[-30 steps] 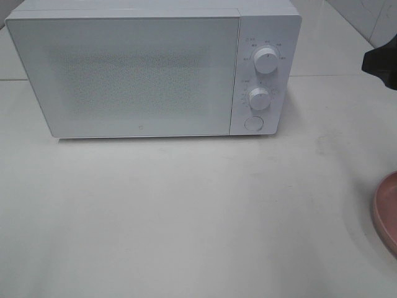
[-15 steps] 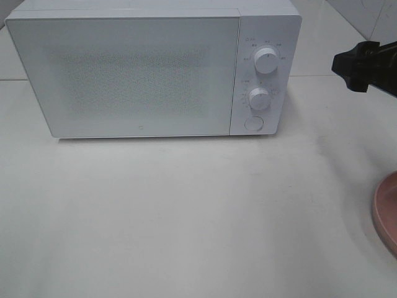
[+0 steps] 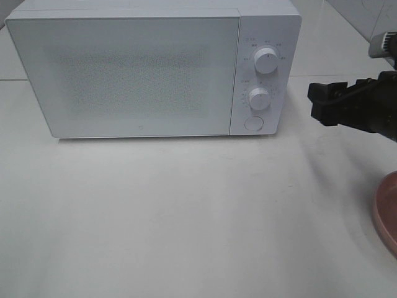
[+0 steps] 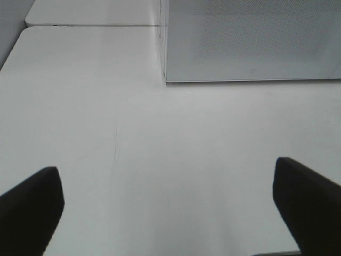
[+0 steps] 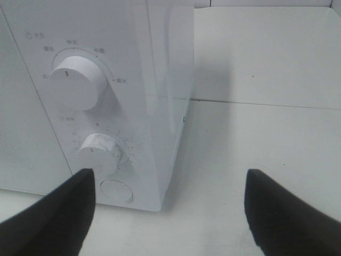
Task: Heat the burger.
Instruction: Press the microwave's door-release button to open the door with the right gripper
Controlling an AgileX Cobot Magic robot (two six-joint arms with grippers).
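The burger is out of view in every frame. A white microwave (image 3: 136, 68) stands at the back of the table with its door closed. My right gripper (image 3: 317, 102) hovers open just right of the control panel, level with the lower knob (image 3: 259, 99). In the right wrist view its two dark fingers frame the microwave's right corner (image 5: 160, 80), with the upper knob (image 5: 74, 80), lower knob (image 5: 99, 153) and round button (image 5: 116, 190) ahead. My left gripper (image 4: 165, 168) is open over bare table, in front of the microwave's lower left corner (image 4: 250, 42). Both grippers hold nothing.
The rim of a round pink plate (image 3: 388, 211) pokes in at the right edge of the table. The microwave's upper knob (image 3: 267, 61) and door button (image 3: 253, 123) face front. A seam between tabletops (image 4: 90, 25) runs behind the microwave.
My right gripper has come in from the right edge, moving left and down toward the microwave's control panel. The left arm and the microwave have not moved.
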